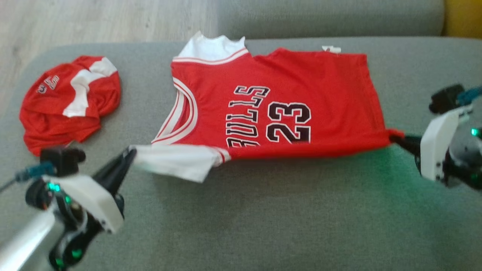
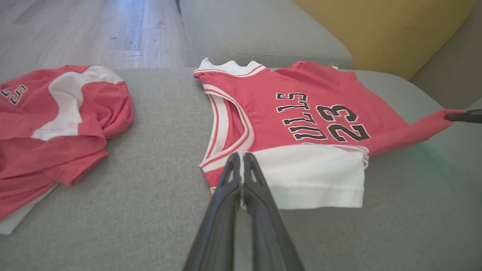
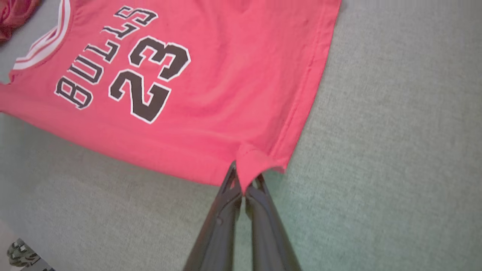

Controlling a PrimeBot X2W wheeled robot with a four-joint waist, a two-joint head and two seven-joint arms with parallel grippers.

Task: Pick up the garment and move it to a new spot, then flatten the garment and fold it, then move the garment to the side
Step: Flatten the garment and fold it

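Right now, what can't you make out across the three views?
Left wrist view: crumpled red garment cut off by the left edge, its print partly folded under.
Head view: white tag at the far edge of the jersey, too small and blurred to read.
Right wrist view: patterned object cut by the bottom-left corner, unidentifiable.

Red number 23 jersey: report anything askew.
The red number 23 jersey lies flat, but its white sleeve juts past the near edge, pinched by the left tool; the right tool draws its hem corner to a point.
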